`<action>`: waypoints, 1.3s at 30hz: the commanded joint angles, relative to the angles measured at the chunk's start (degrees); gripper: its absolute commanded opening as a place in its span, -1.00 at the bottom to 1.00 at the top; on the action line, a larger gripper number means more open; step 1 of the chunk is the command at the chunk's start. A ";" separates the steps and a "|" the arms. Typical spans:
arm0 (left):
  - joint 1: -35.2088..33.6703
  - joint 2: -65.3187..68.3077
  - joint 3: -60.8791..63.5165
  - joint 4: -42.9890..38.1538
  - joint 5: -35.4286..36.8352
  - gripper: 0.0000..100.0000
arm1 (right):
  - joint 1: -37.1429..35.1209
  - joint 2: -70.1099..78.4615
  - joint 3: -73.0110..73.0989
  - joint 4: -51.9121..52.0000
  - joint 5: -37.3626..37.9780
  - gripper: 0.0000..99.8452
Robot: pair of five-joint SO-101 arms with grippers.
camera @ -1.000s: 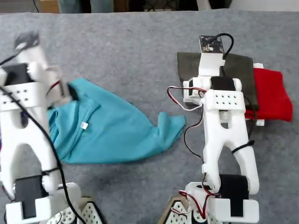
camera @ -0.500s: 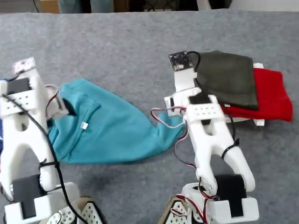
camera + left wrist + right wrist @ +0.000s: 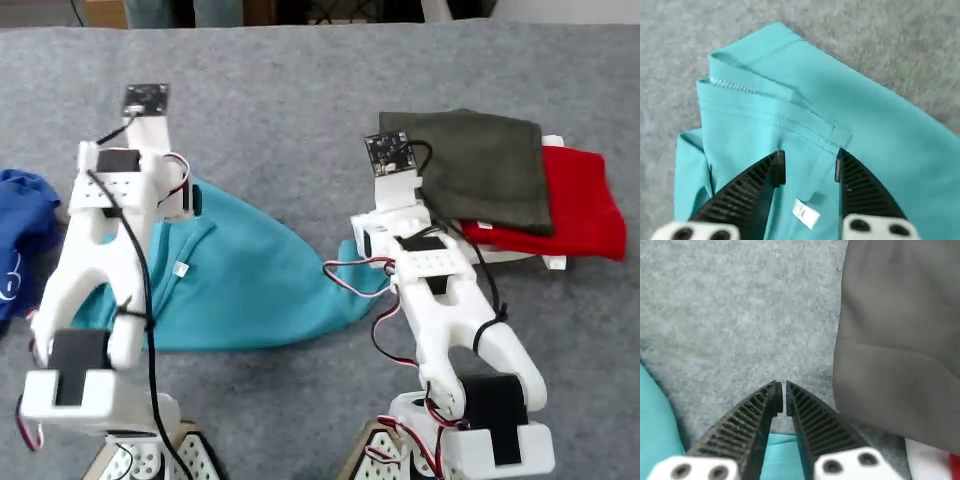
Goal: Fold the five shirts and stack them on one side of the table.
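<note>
**Left fingers spread over the teal shirt's hem; right fingers pressed together over bare table**

Your left gripper [image 3: 807, 167] stands with its fingers apart and nothing between them. The teal shirt [image 3: 240, 280] lies directly under them. The stitched hem runs just beyond the fingertips [image 3: 777, 167]. The shirt's small white label [image 3: 806, 214] sits in the gap between the two fingers, nearer the gripper's base. You cannot tell from the wrist view whether the tips touch the cloth or hang just above it.

From above, the teal shirt lies unfolded and rumpled between the two arms on the grey table [image 3: 300, 70]. Its narrow end lies beside the right arm.

Your right gripper [image 3: 784, 390] has its fingers drawn together, with only a thin slit between the tips, and it grips nothing. The tips are over bare table. The teal shirt's edge lies under the fingers' rear part, and the folded edge of the olive-grey shirt [image 3: 480, 165] is just beside them.

That olive-grey shirt lies folded on top of a folded red shirt [image 3: 580, 205] on the right side of the table, covering part of it. A white cloth edge [image 3: 552, 262] shows beneath the two.

A crumpled blue shirt [image 3: 20, 230] lies at the table's left edge, beside the left arm.
</note>
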 commanded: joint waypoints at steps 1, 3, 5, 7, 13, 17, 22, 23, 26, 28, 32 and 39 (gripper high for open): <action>1.01 2.46 -5.32 -0.70 -6.15 -0.65 | 0.70 -1.10 -0.92 -1.05 -0.44 -0.95; 1.80 3.60 -6.46 -0.70 -6.68 -0.65 | 0.70 -1.10 -0.92 -1.05 -0.44 -0.95; 2.33 4.31 -7.08 -0.70 -6.68 -0.65 | 0.70 -1.10 -0.92 -1.05 -0.44 -0.95; 3.12 4.48 -6.90 -0.79 -6.68 -0.65 | 0.70 -1.10 -1.01 -1.05 -0.44 -0.95; 3.56 6.59 -6.02 -0.97 -6.68 -0.65 | 0.70 -1.10 -1.01 -1.05 -0.44 -0.95; 3.82 10.20 -6.20 -1.05 -6.68 -0.65 | 0.70 -1.10 -1.01 -1.05 -0.53 -0.95; 3.82 13.36 -7.78 -0.88 -6.68 -0.65 | 0.70 -1.10 -1.01 -1.05 -0.53 -0.95; 3.82 13.89 -8.31 -0.97 -6.51 -0.65 | 0.70 -1.10 -1.01 -1.05 -0.53 -0.95; 3.82 15.38 -10.15 -1.23 -6.59 -0.65 | 0.70 -1.10 -1.01 -1.05 -0.53 -0.95; 3.82 16.53 -11.56 -1.23 -6.59 -0.65 | 0.70 -1.10 -1.01 -1.05 -0.53 -0.95; 3.74 19.96 -14.46 -0.88 -6.68 -0.66 | 0.70 -1.10 -1.01 -1.05 -0.53 -0.95; 3.74 22.95 -14.73 -0.70 -6.68 -0.66 | 0.70 -1.10 -1.01 -1.05 -0.62 -0.95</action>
